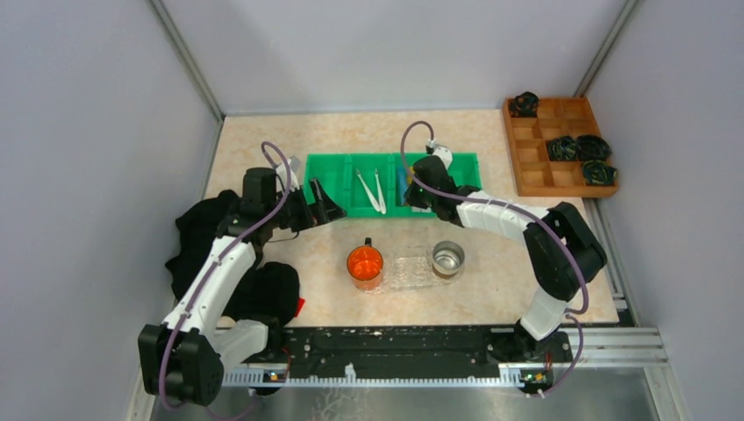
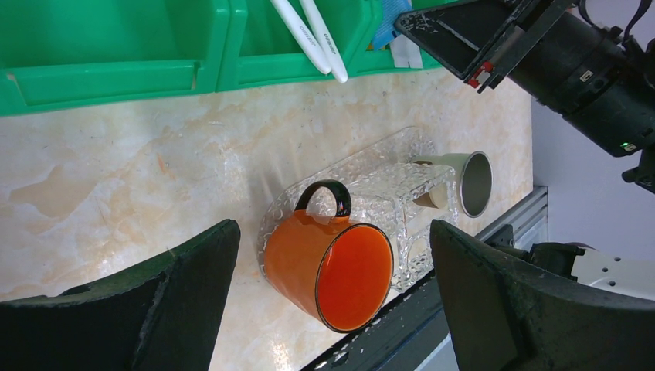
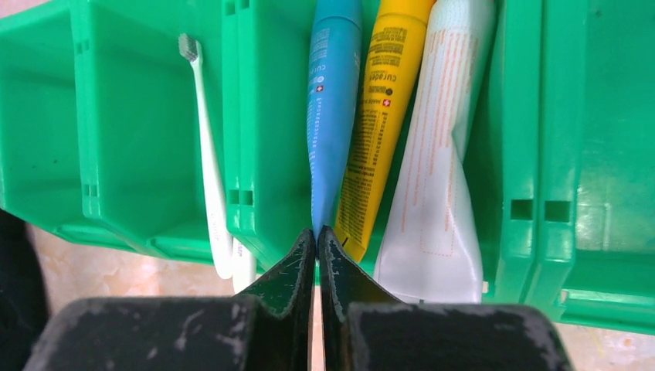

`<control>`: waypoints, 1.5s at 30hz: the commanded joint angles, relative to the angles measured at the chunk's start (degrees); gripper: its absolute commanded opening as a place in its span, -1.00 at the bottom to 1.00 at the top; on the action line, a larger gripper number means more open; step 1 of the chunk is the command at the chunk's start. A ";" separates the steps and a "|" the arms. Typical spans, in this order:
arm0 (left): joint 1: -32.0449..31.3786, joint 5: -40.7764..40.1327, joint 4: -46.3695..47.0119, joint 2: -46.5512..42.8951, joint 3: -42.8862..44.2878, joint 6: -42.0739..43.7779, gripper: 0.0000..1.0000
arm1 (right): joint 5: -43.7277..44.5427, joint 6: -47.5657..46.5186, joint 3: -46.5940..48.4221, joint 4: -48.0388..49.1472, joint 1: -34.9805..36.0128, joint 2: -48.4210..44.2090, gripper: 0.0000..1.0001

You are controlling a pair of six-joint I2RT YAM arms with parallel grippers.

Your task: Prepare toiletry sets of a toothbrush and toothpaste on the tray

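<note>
- The right gripper (image 3: 317, 236) had its jaws pressed together with only a thin slit between them. The tips sat right at the flat tail of the blue toothpaste (image 3: 332, 116). Whether the crimp was caught in that slit could not be told.
- The blue toothpaste lay in a compartment of the green bin (image 3: 579, 154), side by side with the yellow toothpaste (image 3: 378, 124) and the white toothpaste (image 3: 440, 170).
- One compartment over, both toothbrushes (image 1: 373, 190) lay together, untouched.
- The left gripper (image 2: 334, 228) hung with its jaws spread wide and nothing between them. It hovered above the table near the bin's left end, looking down toward the tray (image 2: 363, 170).
- The tray sat on the table in front of the bin. An orange mug (image 2: 332, 270) stood at one end and a metal cup (image 2: 471, 182) at the other.
- No toothbrush or toothpaste was in a cup or on the tray, so by my reading no set had been made. The task was at its first pick, with every brush and tube left to move.
</note>
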 commanded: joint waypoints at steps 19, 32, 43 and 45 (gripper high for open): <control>-0.20 0.66 -0.25 -1.07 0.34 0.40 0.98 | 4.36 -24.60 17.92 -12.95 0.30 -6.64 -1.00; -0.25 -0.06 -1.74 -2.38 0.45 0.27 0.98 | -0.78 -29.43 17.60 -19.62 1.02 -14.00 -1.00; -0.25 -0.10 -1.27 -0.36 0.58 1.19 0.98 | 2.86 -34.31 19.60 -32.69 8.94 -20.53 -1.00; -0.25 -0.06 -1.13 -0.19 0.56 1.19 0.98 | 4.05 -34.11 19.57 -34.21 10.54 -22.48 -1.00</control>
